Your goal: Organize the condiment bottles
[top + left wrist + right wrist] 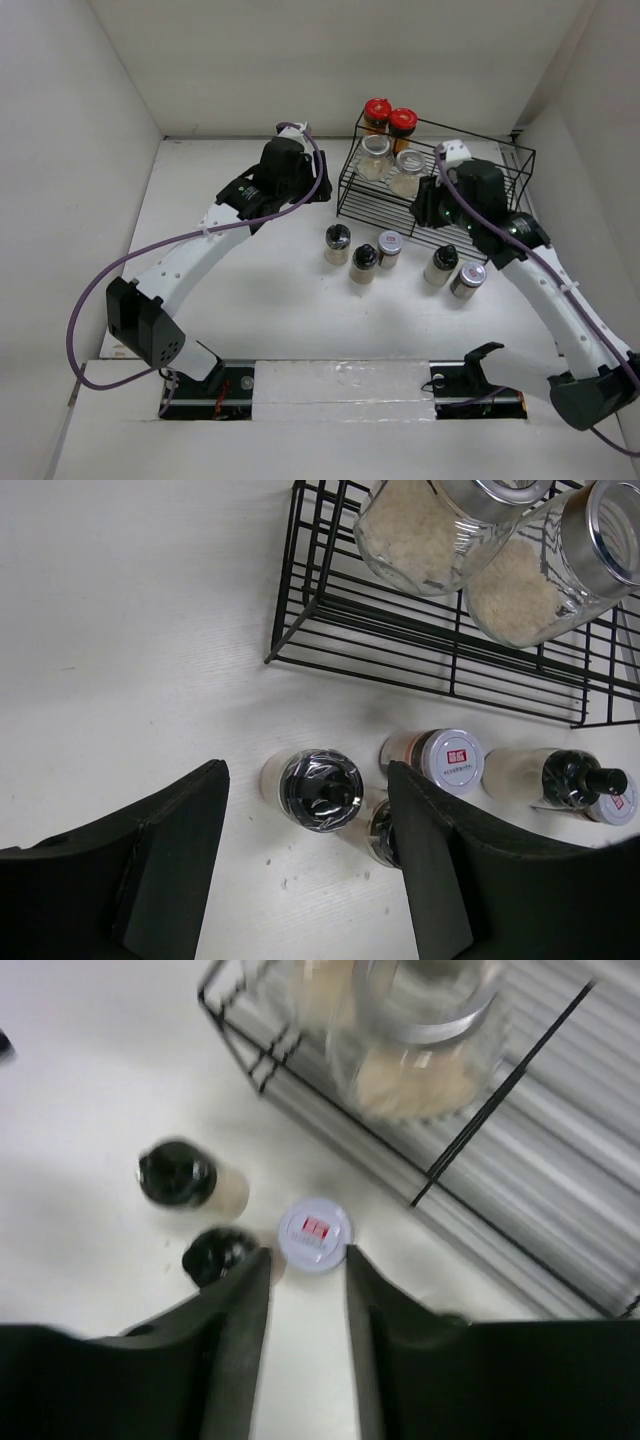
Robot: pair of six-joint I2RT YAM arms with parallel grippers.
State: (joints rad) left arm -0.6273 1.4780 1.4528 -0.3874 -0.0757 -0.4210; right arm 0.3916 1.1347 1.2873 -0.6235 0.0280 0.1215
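Observation:
Two red-lidded jars (376,113) (403,122) stand on the top tier of the black wire rack (500,165). Two clear jars with silver lids (376,155) (408,170) sit lower in it, also in the left wrist view (430,530) (550,580). Several jars stand on the table in front: black-lidded (337,243) (364,263) (441,264), silver-lidded (389,248) (468,279). My left gripper (305,190) (305,780) is open and empty, high above a black-lidded jar (320,790). My right gripper (428,212) (305,1260) is open and empty, above a silver-lidded jar (314,1237).
The rack's front left corner (272,658) rests on the white table (230,290) close to the row of jars. White walls enclose the table on three sides. In the right wrist view the rack's wires (480,1120) cross the upper right, with a jar (420,1050) inside.

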